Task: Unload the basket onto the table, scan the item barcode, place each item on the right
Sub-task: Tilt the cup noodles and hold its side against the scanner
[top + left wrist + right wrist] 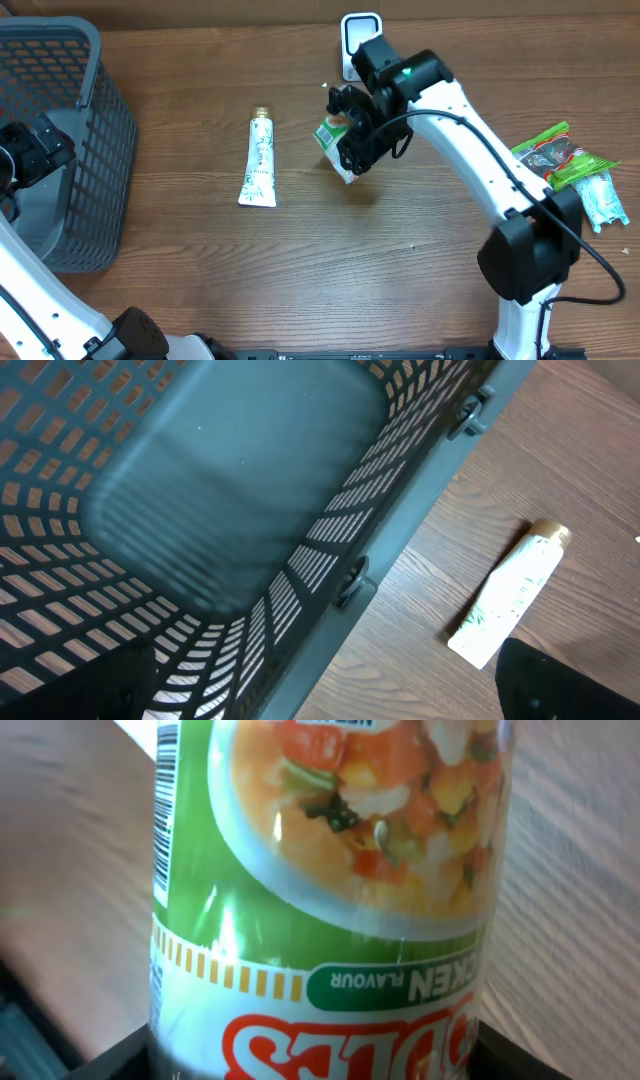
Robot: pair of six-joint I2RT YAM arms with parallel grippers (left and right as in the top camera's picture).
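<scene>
Overhead: right gripper [352,140] clamps green printed noodle cup [330,134] — near white scanner [360,32]. Left gripper [45,150] spread wide over grey mesh basket [100,110].

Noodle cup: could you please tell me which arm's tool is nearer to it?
Right. The right tool is closed around the noodle cup; the left tool hangs open over the grey basket, far off beyond the tube.
</scene>
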